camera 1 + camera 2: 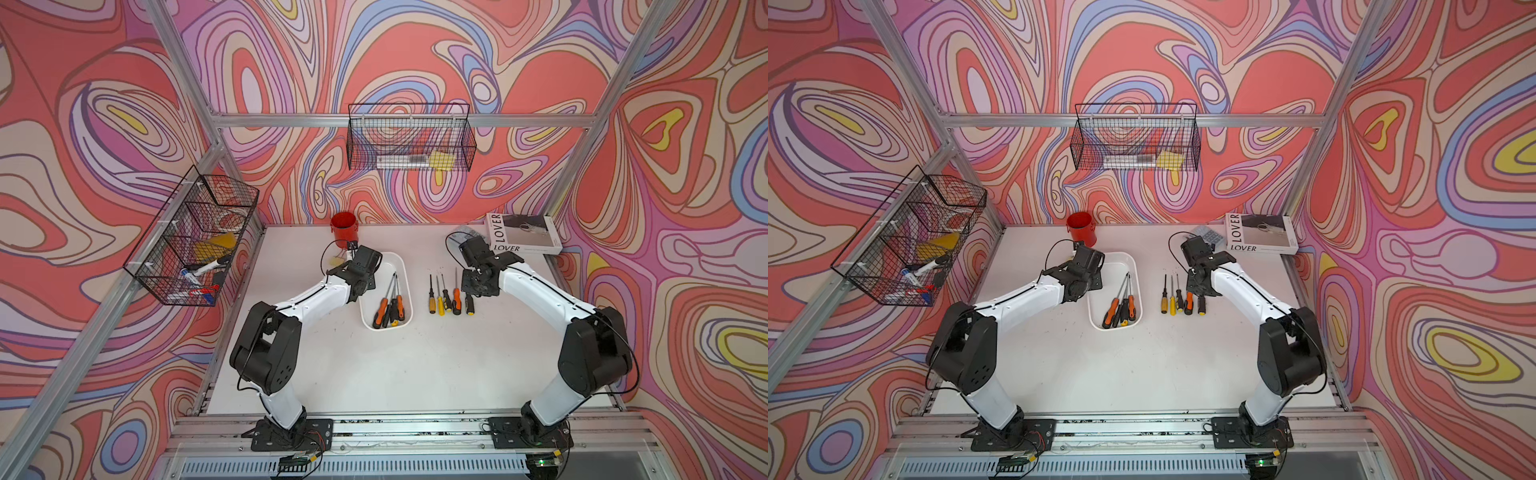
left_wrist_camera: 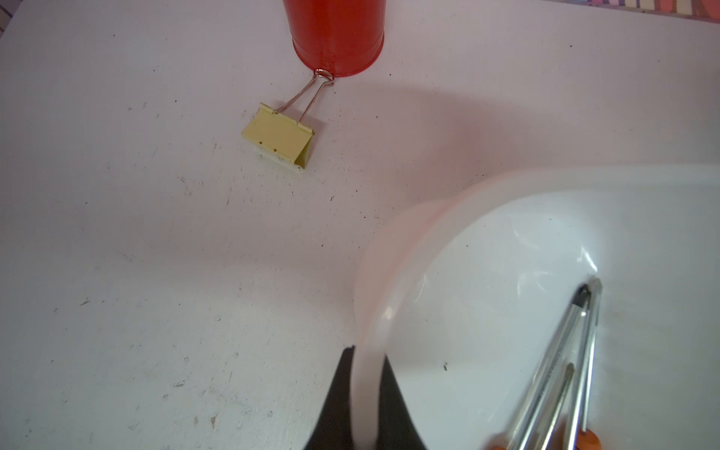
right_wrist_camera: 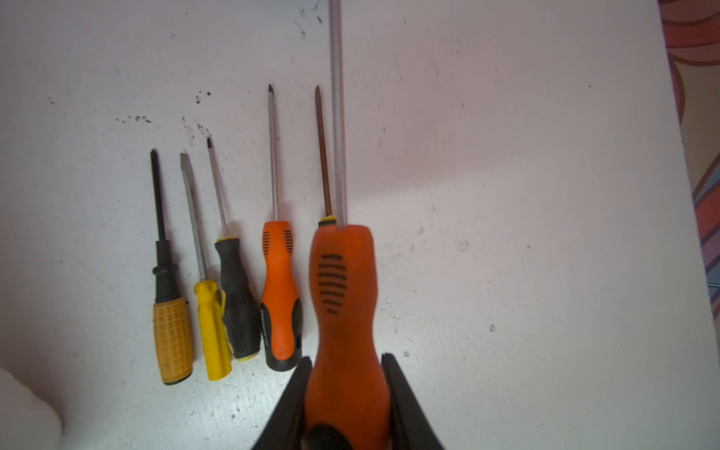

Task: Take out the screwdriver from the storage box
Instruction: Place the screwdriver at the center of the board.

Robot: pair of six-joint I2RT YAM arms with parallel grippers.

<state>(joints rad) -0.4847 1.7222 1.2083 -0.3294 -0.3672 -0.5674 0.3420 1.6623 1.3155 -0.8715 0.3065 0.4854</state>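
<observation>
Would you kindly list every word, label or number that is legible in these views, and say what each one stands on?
"LOVER": running up the left edge of the book at the table's far right corner.
"LOVER": again along the book's near edge.
Small print beside that word: too small to read.
Faint marking on a screwdriver shaft in the storage box: blurred, unreadable.
Nothing else is legible.

A robotics lab test cell: an aluminium-profile frame (image 1: 407, 120) hung with swirl-printed backdrop walls (image 1: 415, 54) encloses a scuffed white tabletop (image 1: 415, 365), with the left arm (image 1: 307, 293) and right arm (image 1: 540, 291) bolted to a metal rail (image 1: 415, 432) along the near edge.
</observation>
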